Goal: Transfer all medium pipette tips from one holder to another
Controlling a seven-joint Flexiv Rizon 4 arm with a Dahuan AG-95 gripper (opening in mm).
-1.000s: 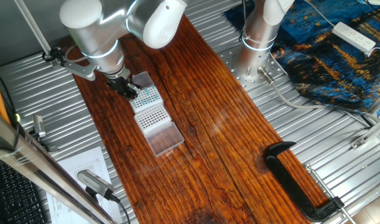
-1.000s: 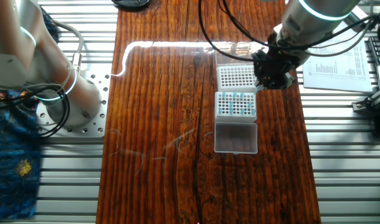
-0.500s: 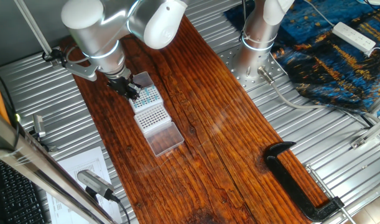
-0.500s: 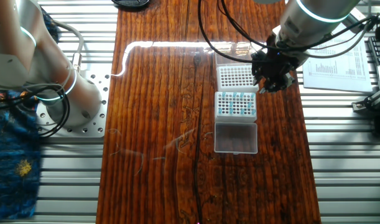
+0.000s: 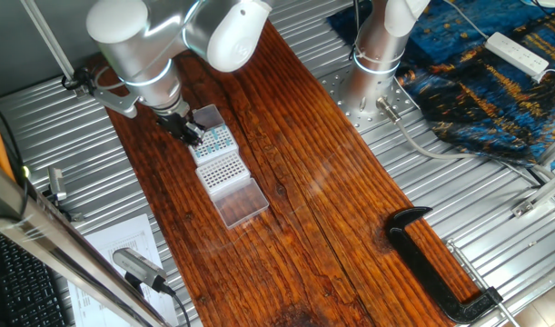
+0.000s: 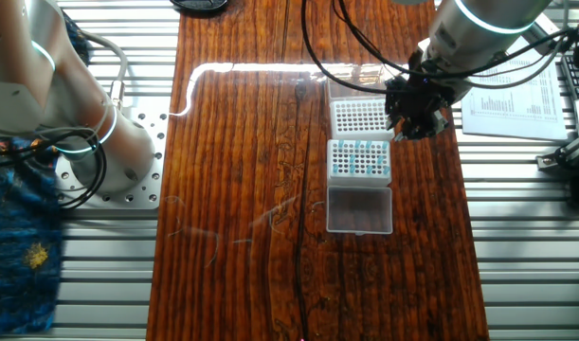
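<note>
Two tip racks lie side by side on the wooden table. One rack [image 6: 358, 161] [image 5: 216, 143] holds the medium pipette tips [image 6: 360, 148] [image 5: 219, 136], seen as small teal dots in part of its grid. The other rack [image 6: 355, 117] [image 5: 221, 169] shows a white grid of dark holes with no teal in it. My gripper [image 6: 407, 123] [image 5: 193, 135] hangs over the racks' outer edge, by the white rack in one view and the teal rack in the other. Its dark fingers are close together. Whether they hold a tip is too small to tell.
A clear lid [image 6: 358, 210] [image 5: 207, 116] lies beside the teal rack, and another [image 5: 239, 202] lies beside the white rack. A black clamp [image 5: 441, 263] sits on the table's far end from the racks. Papers [image 6: 516, 90] lie off the table near the arm.
My gripper has stayed in place over the racks' edge. The racks and lids have not moved.
</note>
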